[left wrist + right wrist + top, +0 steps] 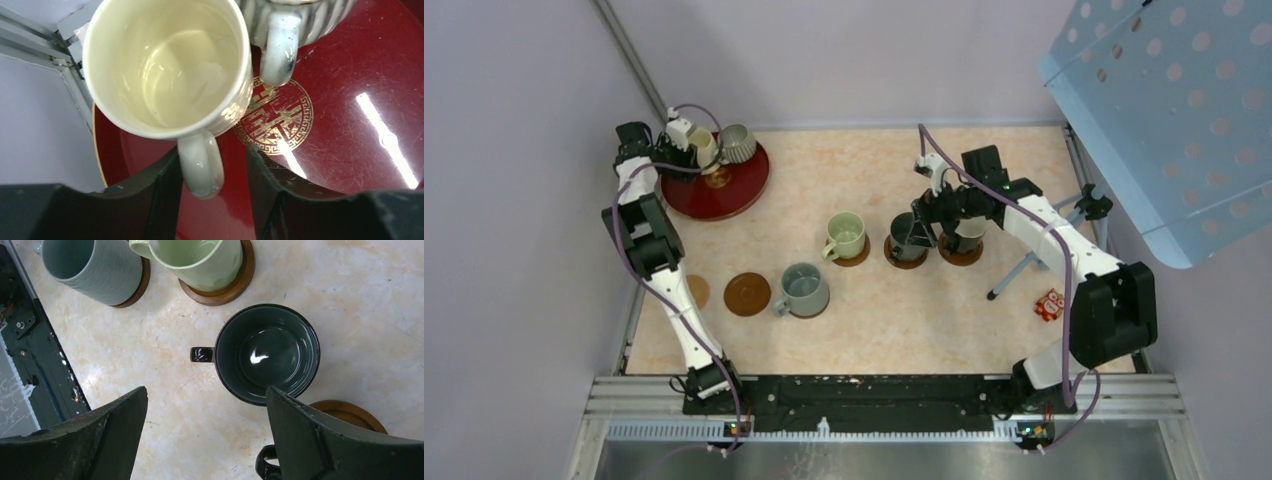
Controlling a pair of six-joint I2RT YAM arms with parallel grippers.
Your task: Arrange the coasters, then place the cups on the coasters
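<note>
My left gripper (696, 150) is over the dark red tray (724, 195). Its jaws (212, 150) straddle the handle (201, 162) of a cream cup (167, 65). The left finger is against the handle; a gap remains at the right finger. A ribbed grey cup (737, 143) stands beside it on the tray. My right gripper (934, 222) hangs wide open (207, 390) between two dark green cups (908, 238) (964, 235), each on a coaster. The pale green cup (845, 236) and the grey-green cup (804, 288) also sit on coasters. An empty brown coaster (747, 293) lies left of them, and a tan coaster (696, 290) is partly hidden by my left arm.
A small red packet (1050, 303) lies near the right edge. A blue perforated panel (1164, 120) overhangs the top right corner, with a thin stand leg (1024, 265) on the table beneath it. A wall runs close along the left side.
</note>
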